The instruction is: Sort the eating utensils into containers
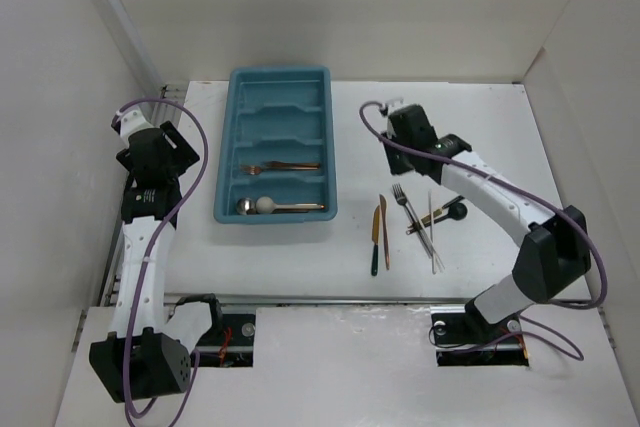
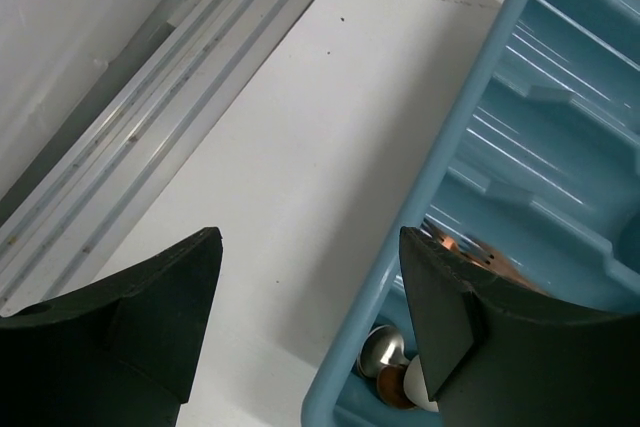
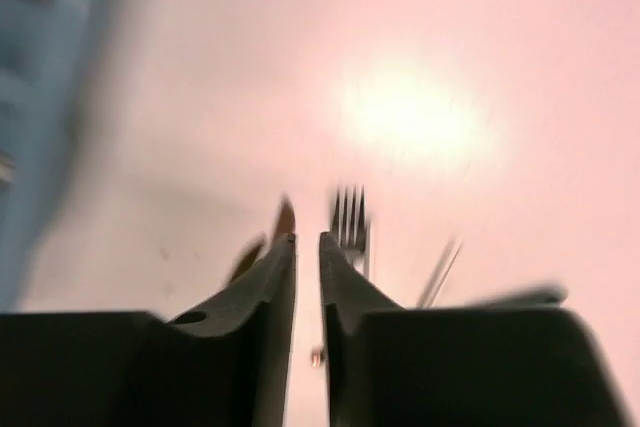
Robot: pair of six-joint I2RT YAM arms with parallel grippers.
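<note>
1. Teal-blue plastic tray (image 1: 280, 73) sits in the upper middle of the top view, with its four long compartments running left to right. The utensils belong in these.
2. At least two slim copper pieces (image 1: 282, 165), one of which looks like a fork, lie in the third compartment from the top. The lowest compartment holds spoons (image 1: 262, 205): a silver bowl, a white bowl and a copper handle. The same bowls show at the lower right of the left wrist view. The two upper compartments show no utensil.
3. Unsorted pieces lie loose on the table (image 1: 300, 257), right of the tray at centre right of the top view. They are a copper knife (image 1: 384, 222), a dark-handled piece (image 1: 375, 255) just beside it, a silver fork (image 1: 404, 202), thin sticks (image 1: 433, 232) and a black-handled piece (image 1: 447, 214) crossing the sticks.
4. I judge the sorting well under half done. A few pieces are in the tray, at least five wait outside, and two compartments are unused.
5. The right tool (image 3: 307, 239) hangs over the table at the upper end of the loose group. Its fingers are nearly together with only a thin slit between them, and nothing is gripped. The right wrist view is blurred, but fork tines and a copper tip show just beyond the fingertips.
6. The left tool (image 2: 310, 247) is spread wide and holds nothing, over bare table just beside the tray's left wall.
</note>
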